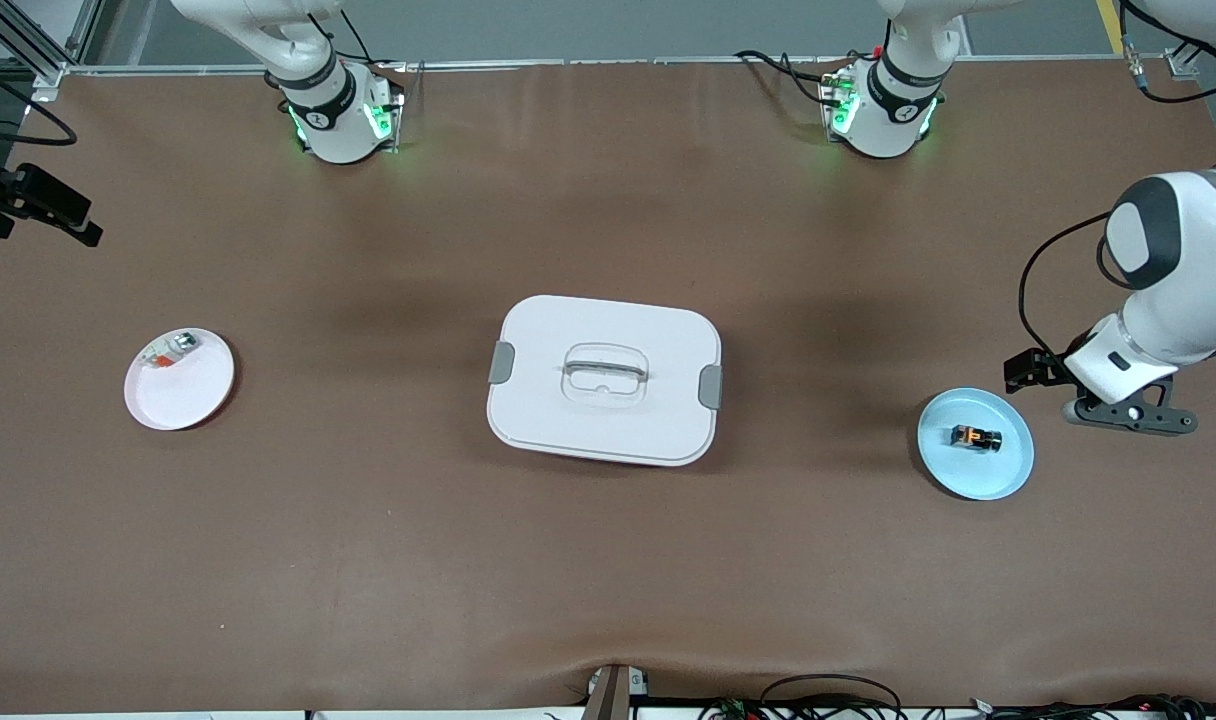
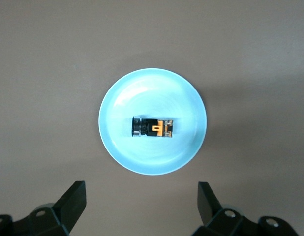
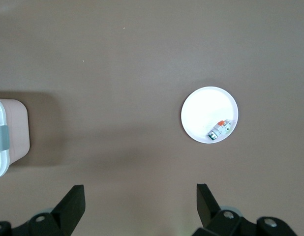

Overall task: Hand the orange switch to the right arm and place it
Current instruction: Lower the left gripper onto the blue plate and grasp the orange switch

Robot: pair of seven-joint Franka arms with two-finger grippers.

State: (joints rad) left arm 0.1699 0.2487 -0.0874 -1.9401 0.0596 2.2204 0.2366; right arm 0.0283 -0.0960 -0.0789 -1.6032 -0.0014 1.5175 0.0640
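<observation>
The orange switch [image 1: 975, 437] lies on its side right in the middle of the blue plate [image 1: 1008, 475]. In the front view that plate is at about 3 o'clock from the white lidded box [image 1: 568, 330], toward the left arm's end of the table. The left gripper [image 2: 140, 191] hovers over the table just beside the plate, at roughly 3 o'clock from it, with its fingers spread wide and nothing in them. The right gripper [image 3: 139, 192] hangs high over bare table, also wide open and empty. The white plate [image 1: 183, 400] is at 9 o'clock from the box, with a silvery piece [image 1: 173, 350] near its 12 o'clock rim.
</observation>
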